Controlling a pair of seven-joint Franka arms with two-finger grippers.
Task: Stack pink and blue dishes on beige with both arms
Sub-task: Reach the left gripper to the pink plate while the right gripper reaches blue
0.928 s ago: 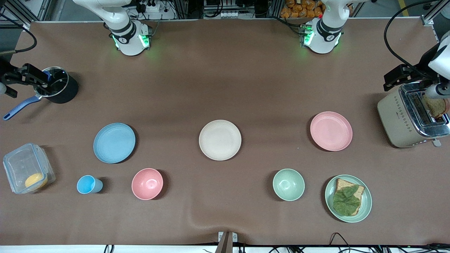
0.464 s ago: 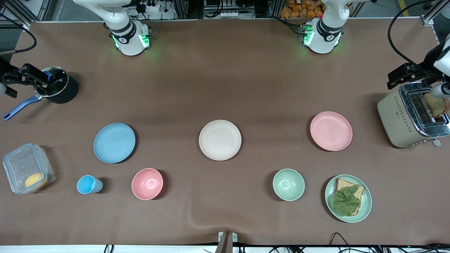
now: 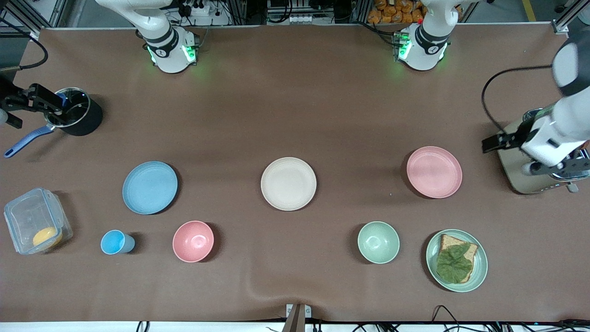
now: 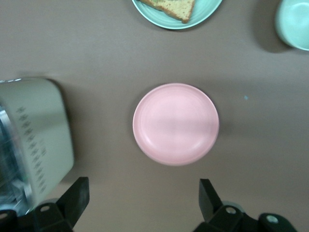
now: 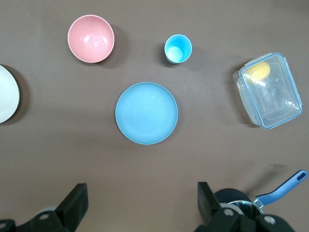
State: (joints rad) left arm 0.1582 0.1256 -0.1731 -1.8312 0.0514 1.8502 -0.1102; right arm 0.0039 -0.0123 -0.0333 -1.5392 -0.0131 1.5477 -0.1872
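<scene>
The left claw (image 4: 141, 205), jaws wide and empty, hangs over the toaster (image 3: 530, 170) at the surface's edge, the pink plate (image 3: 434, 172) beside it. The right claw (image 5: 140, 205), also wide, hovers above the saucepan (image 3: 78, 117). Bare surface (image 3: 295, 106) rings the beige plate (image 3: 288, 183), with the blue plate (image 3: 150, 187) at its 9 o'clock, pink at 3 o'clock

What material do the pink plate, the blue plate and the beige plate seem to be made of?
Pink plate: likely matte plastic or a plant-fibre composite; even pastel colour, no sharp glare. Blue plate: apparently the same, with a soft dull sheen and faint rings near the rim. Beige plate: same shape and flat, chalky finish. Glazed ceramic looks unlikely but cannot be ruled out.
</scene>
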